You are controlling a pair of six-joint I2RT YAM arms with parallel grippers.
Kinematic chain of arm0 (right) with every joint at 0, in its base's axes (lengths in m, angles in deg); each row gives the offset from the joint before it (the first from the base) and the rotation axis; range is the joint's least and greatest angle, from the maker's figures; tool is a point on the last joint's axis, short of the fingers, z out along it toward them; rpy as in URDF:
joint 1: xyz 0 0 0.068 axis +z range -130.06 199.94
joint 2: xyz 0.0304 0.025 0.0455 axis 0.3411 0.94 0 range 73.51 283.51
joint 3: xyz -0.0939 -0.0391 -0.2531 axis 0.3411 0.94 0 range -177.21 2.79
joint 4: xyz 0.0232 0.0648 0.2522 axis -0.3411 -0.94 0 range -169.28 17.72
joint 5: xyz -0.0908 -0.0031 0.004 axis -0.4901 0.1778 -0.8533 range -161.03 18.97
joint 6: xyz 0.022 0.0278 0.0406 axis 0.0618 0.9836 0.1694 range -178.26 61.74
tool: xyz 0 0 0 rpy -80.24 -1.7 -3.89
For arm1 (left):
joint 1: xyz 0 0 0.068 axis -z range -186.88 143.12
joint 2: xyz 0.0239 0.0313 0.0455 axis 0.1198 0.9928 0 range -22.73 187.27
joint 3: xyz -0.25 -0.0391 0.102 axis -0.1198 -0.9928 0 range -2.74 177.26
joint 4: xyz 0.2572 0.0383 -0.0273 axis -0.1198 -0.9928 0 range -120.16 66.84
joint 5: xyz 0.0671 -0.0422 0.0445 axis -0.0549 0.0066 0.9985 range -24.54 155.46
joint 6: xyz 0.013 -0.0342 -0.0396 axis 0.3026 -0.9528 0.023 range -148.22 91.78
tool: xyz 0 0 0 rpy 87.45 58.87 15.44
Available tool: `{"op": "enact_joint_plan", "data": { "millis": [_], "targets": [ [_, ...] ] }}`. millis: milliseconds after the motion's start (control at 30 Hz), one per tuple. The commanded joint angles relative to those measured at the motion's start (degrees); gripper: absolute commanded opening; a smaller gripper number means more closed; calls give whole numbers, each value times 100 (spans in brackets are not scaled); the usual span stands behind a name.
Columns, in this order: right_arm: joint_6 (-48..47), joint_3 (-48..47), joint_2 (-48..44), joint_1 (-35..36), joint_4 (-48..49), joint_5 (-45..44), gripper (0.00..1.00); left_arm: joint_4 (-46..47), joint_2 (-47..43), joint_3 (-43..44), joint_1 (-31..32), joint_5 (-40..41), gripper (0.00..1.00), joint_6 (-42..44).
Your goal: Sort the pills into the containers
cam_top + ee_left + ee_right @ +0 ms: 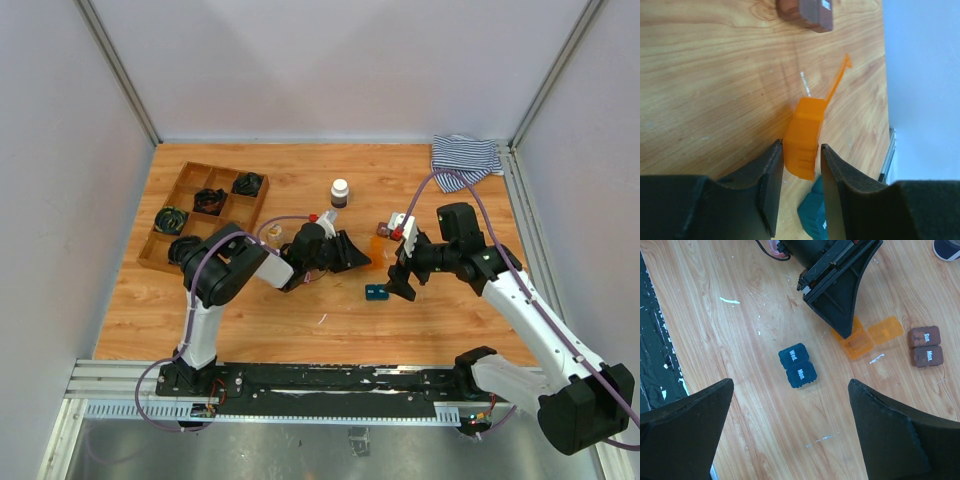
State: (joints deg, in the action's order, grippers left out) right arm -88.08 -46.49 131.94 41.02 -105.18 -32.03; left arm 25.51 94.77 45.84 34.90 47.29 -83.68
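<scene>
The orange case (377,250) lies mid-table with its lid flipped open. My left gripper (365,258) is partly open around the orange case (802,137), whose near end sits between the fingertips; its lid (839,82) sticks up behind. The right wrist view shows the same gripper at the orange case (857,345). The teal case (376,292), marked Wed. and Mon. (798,366), lies closed just in front. My right gripper (404,284) is open wide and empty above it (791,382). The brown case (383,228) lies closed behind (925,346). No loose pills show.
A dark pill bottle with a white cap (340,192) stands behind the cases. A wooden compartment tray (165,205) with black coils sits at the far left. A striped cloth (465,158) lies in the far right corner. A pale pink piece (268,232) shows by the left arm.
</scene>
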Motion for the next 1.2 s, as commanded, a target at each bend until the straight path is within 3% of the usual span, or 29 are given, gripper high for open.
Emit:
{"op": "enact_joint_plan", "data": {
  "millis": [0,267,700,1167],
  "targets": [
    [73,-153,-93,-87,-23,63,99,-424,-217,59,39,325,41,265],
    [73,-153,-100,-95,-23,82,99,-1141,-641,6,34,759,52,732],
    [73,-144,-122,-121,-22,112,99,-1632,-1083,-101,34,1035,52,1051],
    [83,-139,-131,-135,-26,201,99,-1758,-2839,-867,41,1033,52,1653]
  ]
}}
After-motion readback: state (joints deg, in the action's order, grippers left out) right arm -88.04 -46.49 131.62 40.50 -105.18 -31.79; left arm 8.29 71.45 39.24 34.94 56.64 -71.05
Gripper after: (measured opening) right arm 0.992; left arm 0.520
